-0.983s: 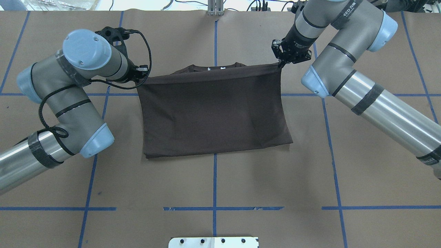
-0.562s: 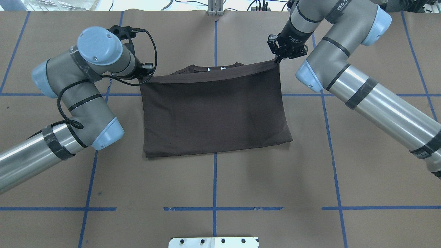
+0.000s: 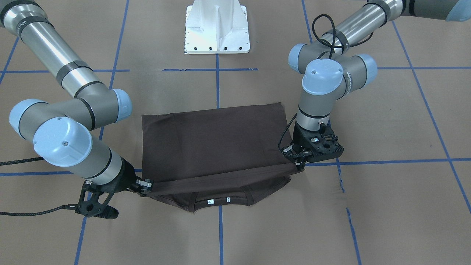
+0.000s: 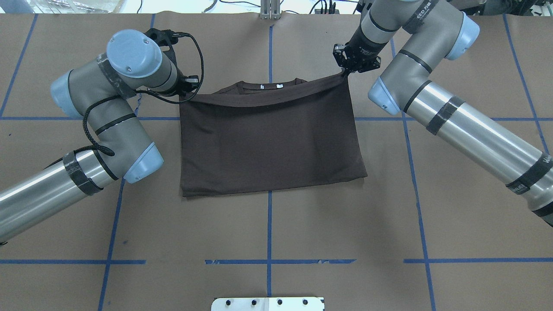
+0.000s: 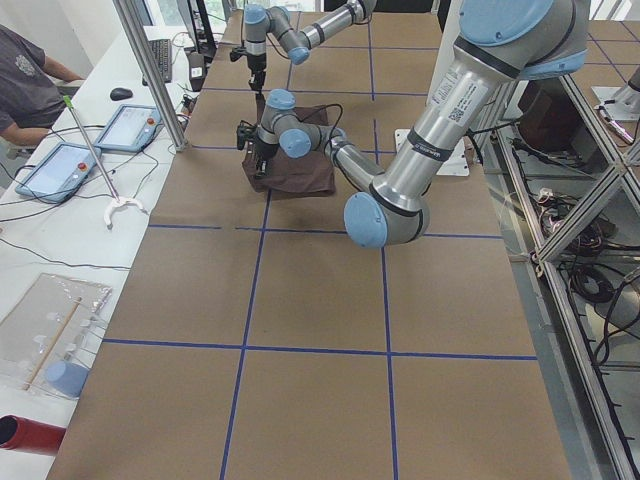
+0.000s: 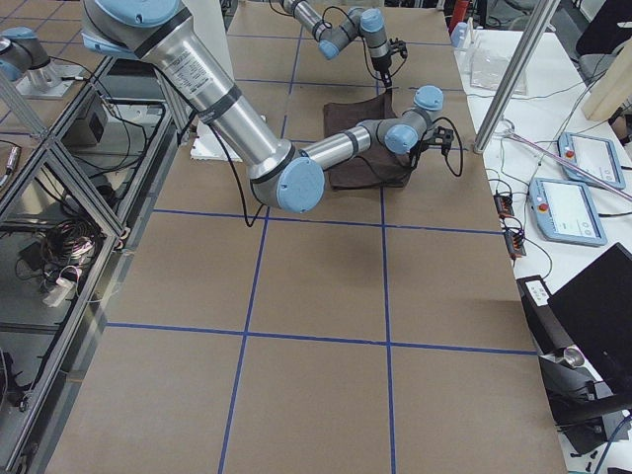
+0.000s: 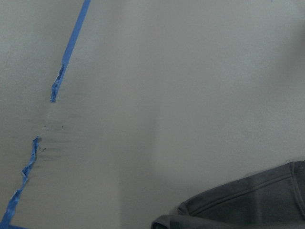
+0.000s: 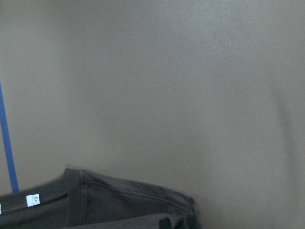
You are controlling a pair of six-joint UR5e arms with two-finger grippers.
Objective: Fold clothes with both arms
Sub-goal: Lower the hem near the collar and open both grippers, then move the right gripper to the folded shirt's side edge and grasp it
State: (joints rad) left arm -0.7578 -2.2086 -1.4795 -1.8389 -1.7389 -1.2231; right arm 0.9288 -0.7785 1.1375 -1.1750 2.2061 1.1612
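Note:
The dark brown T-shirt [image 4: 268, 142] lies folded in half on the brown paper table, its ribbed collar and white neck labels [image 3: 209, 201] showing past the raised edge. My left gripper [image 4: 190, 88] is shut on the upper layer's left corner. My right gripper [image 4: 345, 73] is shut on the right corner. The edge sags slightly between them just above the collar. In the front-facing view the left gripper [image 3: 300, 165] is on the right and the right gripper [image 3: 145, 187] on the left. Each wrist view shows shirt fabric [image 7: 252, 205] [image 8: 119, 205] and bare table at its bottom edge.
The white pedestal base [image 4: 268, 303] sits at the table's near edge. Blue tape lines [image 4: 269, 233] grid the paper. Beyond the far edge are a metal post [image 4: 270, 11] and cables. A side bench holds tablets [image 5: 125, 125], with a person [image 5: 30, 85] seated there.
Both grippers have carried the held edge farther away, toward the collar. The left arm has swung inward to the right, and the right gripper has shifted slightly left.

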